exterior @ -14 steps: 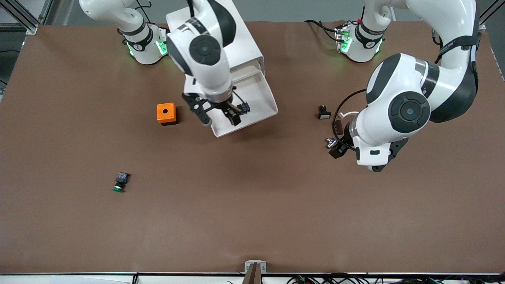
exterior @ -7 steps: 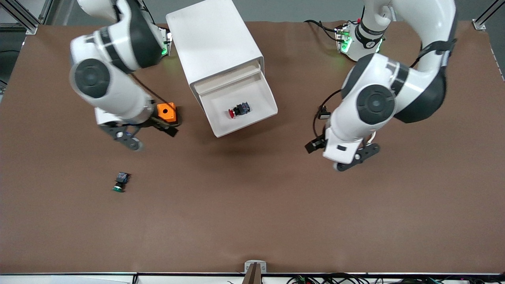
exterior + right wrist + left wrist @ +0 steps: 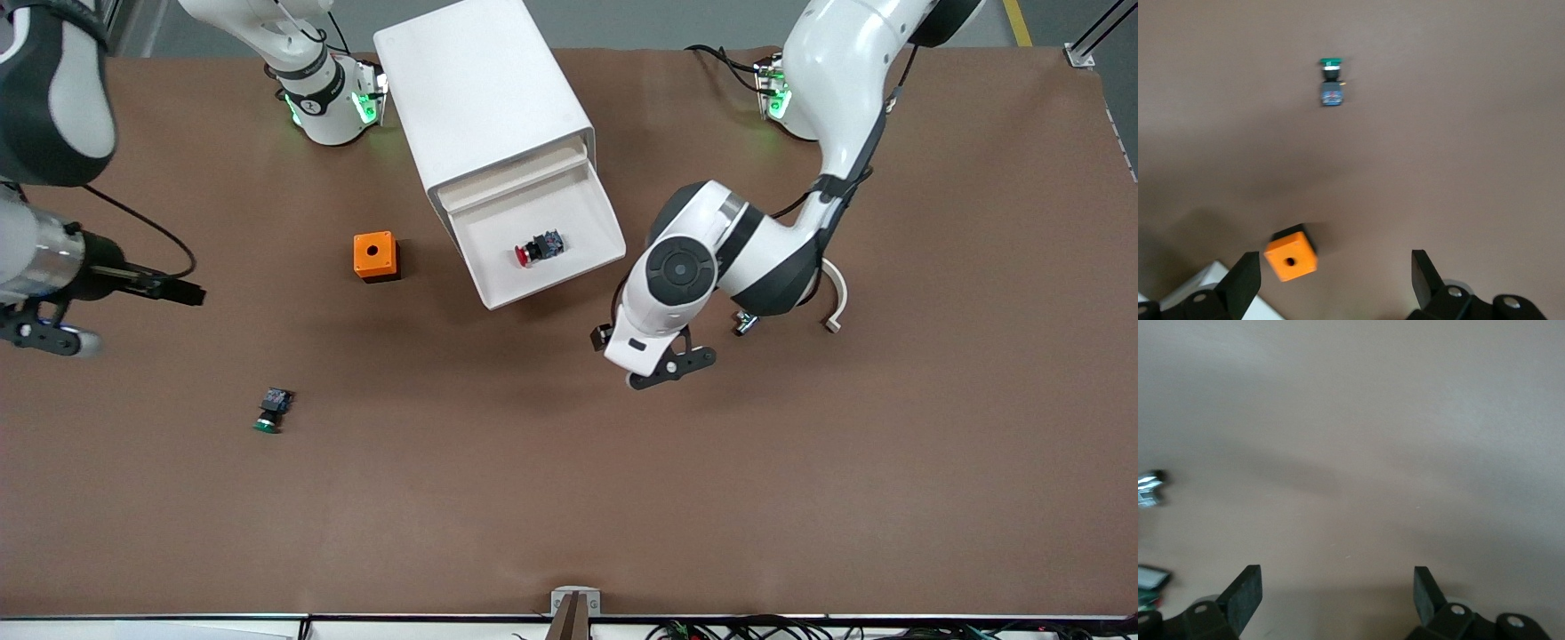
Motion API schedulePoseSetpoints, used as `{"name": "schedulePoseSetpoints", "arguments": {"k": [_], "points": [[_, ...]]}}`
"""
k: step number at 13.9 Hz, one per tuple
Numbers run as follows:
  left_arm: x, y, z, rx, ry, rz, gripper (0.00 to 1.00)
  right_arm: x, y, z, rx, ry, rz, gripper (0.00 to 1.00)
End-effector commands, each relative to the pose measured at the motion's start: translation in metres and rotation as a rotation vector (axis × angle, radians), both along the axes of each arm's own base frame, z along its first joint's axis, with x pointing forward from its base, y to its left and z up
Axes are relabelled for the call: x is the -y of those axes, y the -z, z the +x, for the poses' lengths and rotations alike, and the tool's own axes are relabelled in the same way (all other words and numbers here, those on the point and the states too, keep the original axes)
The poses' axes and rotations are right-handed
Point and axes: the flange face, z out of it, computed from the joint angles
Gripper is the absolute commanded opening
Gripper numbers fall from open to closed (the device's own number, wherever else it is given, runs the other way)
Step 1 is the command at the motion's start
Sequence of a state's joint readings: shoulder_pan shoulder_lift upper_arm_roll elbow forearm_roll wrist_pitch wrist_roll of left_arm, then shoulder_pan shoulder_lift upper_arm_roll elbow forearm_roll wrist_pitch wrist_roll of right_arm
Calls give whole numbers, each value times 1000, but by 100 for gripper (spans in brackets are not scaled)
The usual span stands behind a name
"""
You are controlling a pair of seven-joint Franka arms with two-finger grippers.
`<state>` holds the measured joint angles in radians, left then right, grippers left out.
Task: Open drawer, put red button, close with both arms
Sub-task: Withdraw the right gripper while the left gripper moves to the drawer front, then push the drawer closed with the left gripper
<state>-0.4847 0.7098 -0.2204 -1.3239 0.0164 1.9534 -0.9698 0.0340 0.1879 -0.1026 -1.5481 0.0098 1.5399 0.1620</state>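
While lying sideways, red button (image 3: 536, 248) shows red cap, black-and-blue body.

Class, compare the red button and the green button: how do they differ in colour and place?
The red button has a red cap; the green button has a green one. The red button lies inside the open drawer; the green button lies on the bare table, nearer the camera. Both lie on their sides with dark bodies.

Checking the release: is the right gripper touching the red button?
Apart. Front view: the red button lies in the open drawer, while the right gripper is open over bare table at the right arm's end.
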Motion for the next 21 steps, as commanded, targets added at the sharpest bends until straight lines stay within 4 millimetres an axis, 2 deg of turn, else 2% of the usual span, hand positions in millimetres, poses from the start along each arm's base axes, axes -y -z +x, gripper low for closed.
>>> {"name": "schedulePoseSetpoints", "arguments": {"k": [1, 2, 3, 4, 6, 9, 14, 16, 19, 21], "points": [[31, 19, -17, 12, 19, -3, 100, 31, -5, -1, 8, -73, 1, 100], [35, 20, -21, 11, 9, -1, 100, 45, -9, 0, 26, -81, 12, 100], [50, 21, -34, 7, 5, 2, 100, 52, -12, 1, 41, -87, 19, 100], [67, 24, -51, 2, 5, 9, 100, 56, -15, 1, 57, -104, 19, 100], [76, 32, -69, -17, -3, 31, 100, 57, -14, 3, 67, -121, 21, 100], [96, 28, -91, -46, -15, 7, 100, 51, -15, 6, 91, -121, 56, 100], [145, 29, -155, -87, -36, 12, 100, 30, -21, 13, 129, -165, 55, 100], [155, 31, -175, -114, -48, 17, 100, 18, -30, 14, 138, -195, 40, 100], [169, 29, -199, -143, -57, 14, 100, 17, -35, 15, 148, -191, 46, 100], [176, 28, -212, -150, -61, 15, 100, 15, -51, 18, 181, -191, 48, 100]]}}
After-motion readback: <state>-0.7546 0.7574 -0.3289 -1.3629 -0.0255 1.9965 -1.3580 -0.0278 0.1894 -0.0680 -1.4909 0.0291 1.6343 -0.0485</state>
